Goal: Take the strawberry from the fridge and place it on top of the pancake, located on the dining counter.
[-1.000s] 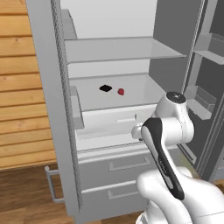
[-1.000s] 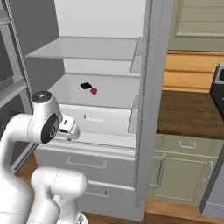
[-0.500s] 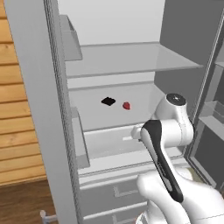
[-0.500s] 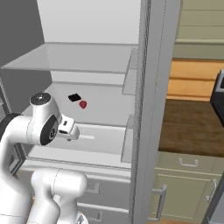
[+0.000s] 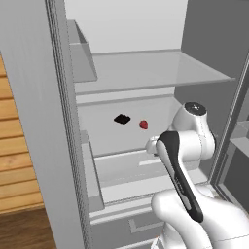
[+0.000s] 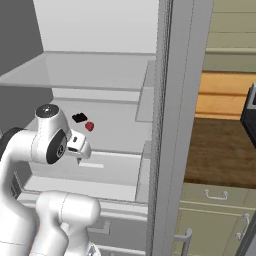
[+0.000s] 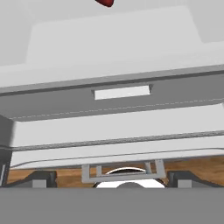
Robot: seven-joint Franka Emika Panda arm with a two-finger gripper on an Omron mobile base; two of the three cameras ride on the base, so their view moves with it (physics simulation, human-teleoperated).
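The fridge (image 5: 53, 146) stands open right in front of me, its frame edge (image 6: 172, 125) on the right. The strawberry (image 5: 143, 125) (image 6: 89, 126), a tiny red lump, lies on the white middle shelf under a clear shelf. It peeks in at the top edge of the hand view (image 7: 105, 2). My gripper (image 7: 112, 180) is open and holds nothing. It hangs in front of the shelf, lower than the berry and apart from it, looking onto the drawer fronts. The pancake and the dining counter are out of view.
A small black object (image 5: 122, 118) (image 6: 79, 118) lies just left of the berry. A clear shelf (image 5: 146, 68) spans above them. Door bins (image 5: 80, 53) line the left side. Grey drawers (image 7: 122, 103) sit below. A brown worktop (image 6: 220, 150) over green cabinets lies right of the fridge.
Both base views have closed in on the fridge, so the shelf and berry look larger and nearer. The arm keeps the same pose, and the berry and black object stay in place.
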